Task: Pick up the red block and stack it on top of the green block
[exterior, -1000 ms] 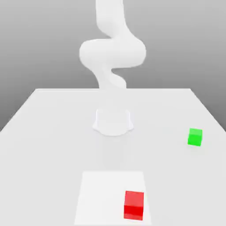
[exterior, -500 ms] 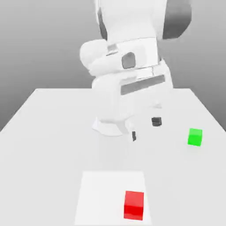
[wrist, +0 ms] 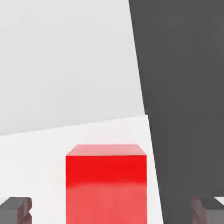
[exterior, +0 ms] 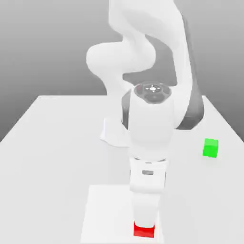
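The red block (exterior: 144, 230) sits on the table near the front, and just its lower part shows under my hand in the exterior view. My gripper (exterior: 144, 218) hangs straight down over it. In the hand view the red block (wrist: 106, 183) stands between the two dark fingertips (wrist: 15, 209), with a clear gap on each side. My gripper (wrist: 112, 210) is open and not touching the block. The green block (exterior: 210, 148) rests alone on the table, off to the exterior view's right and farther back.
A lighter square patch (exterior: 105, 209) on the white table (exterior: 47, 157) lies under the red block. The arm's base (exterior: 110, 133) stands at the middle back. A dark grey area (wrist: 183, 87) borders the patch in the hand view.
The arm has swung forward and down from the back of the table until the hand sits over the red block. Both blocks stay where they were.
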Robot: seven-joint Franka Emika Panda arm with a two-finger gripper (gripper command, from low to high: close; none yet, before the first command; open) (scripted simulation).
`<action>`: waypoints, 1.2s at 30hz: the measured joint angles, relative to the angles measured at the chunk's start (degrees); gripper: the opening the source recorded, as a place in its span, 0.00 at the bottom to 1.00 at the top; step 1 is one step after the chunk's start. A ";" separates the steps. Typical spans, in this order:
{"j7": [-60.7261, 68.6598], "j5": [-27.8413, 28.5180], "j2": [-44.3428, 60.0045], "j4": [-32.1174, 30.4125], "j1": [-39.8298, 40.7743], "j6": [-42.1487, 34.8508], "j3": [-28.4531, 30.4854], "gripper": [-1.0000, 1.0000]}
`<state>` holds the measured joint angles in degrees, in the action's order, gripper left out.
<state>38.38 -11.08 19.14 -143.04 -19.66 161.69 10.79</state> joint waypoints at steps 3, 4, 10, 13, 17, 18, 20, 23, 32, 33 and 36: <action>0.71 -0.94 1.57 0.25 0.51 1.21 -0.71 0.00; 0.71 -0.94 1.57 0.25 0.52 1.18 -0.71 0.00; -0.61 0.94 -1.49 -0.26 -0.52 -1.31 0.70 0.00; -3.36 4.47 -7.34 -1.37 -1.72 -6.02 2.33 0.00; -7.89 5.33 -12.34 -5.32 -8.37 -7.54 -2.83 0.00; -9.09 5.41 -13.50 -6.41 -10.50 -7.69 -4.58 0.00; -11.39 5.43 -15.86 -8.62 -16.47 -7.98 -7.75 0.00; -14.84 5.36 -19.56 -11.99 -24.51 -8.27 -11.22 0.00; -24.55 5.50 -28.78 -21.19 -39.63 -7.13 -23.52 0.00; -25.14 6.00 -27.37 -21.35 -39.74 -5.53 -24.04 0.00; -27.60 9.22 -21.62 -21.34 -39.23 0.16 -24.27 0.00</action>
<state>10.78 -1.86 -2.49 -164.39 -58.89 161.85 -13.48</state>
